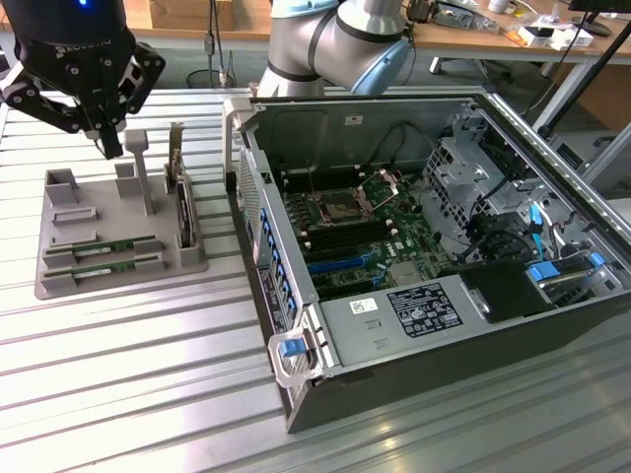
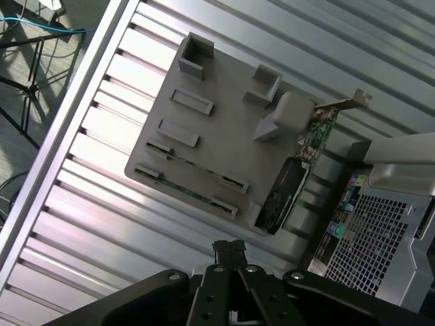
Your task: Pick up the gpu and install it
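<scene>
1. Exterior view: the gripper (image 1: 110, 148), closed and empty, hangs over the grey holder (image 1: 94, 229) at the exterior view's left; the gpu (image 1: 104, 247) stands on edge in it, left of the computer case (image 1: 414, 384)
2. Wrist view: the gripper (image 2: 230, 248) is closed on nothing, well apart from the gpu (image 2: 197, 164) in the holder

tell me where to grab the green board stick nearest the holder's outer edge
Probably best: pinch the green stick by its upper long edge near mid-length, coming straight down, jaws across its thin faces. It stands on edge in the grey holder, which boxes in both ends, and the second stick runs parallel close beside it.
</scene>
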`<state>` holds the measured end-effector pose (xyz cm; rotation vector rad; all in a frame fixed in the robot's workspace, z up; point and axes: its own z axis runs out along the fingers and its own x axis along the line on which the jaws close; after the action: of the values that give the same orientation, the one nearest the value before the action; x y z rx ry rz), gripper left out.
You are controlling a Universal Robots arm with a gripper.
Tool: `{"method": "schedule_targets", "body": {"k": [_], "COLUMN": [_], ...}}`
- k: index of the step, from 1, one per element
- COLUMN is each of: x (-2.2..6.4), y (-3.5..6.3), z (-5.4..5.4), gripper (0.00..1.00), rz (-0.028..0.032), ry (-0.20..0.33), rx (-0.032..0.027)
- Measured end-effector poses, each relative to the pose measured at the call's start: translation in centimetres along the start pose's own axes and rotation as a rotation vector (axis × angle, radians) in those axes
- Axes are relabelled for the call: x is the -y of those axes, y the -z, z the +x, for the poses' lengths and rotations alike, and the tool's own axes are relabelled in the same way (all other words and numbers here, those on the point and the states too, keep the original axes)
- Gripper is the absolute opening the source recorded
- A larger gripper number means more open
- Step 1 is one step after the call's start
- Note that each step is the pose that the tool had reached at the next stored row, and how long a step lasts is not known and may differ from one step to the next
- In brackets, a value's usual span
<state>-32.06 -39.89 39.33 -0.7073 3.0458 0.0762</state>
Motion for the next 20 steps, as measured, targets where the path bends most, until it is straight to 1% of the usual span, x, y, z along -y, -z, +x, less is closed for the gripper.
{"method": "schedule_targets", "body": {"k": [7,20], "x": [0.0,0.0], "y": [0.0,0.0], "z": [0.0,-0.01], "gripper": [0.11,0.11], "rz": [-0.0011,-0.0039], "ry": [0.045,0.16], "rx": [-0.0019,-0.0071]}}
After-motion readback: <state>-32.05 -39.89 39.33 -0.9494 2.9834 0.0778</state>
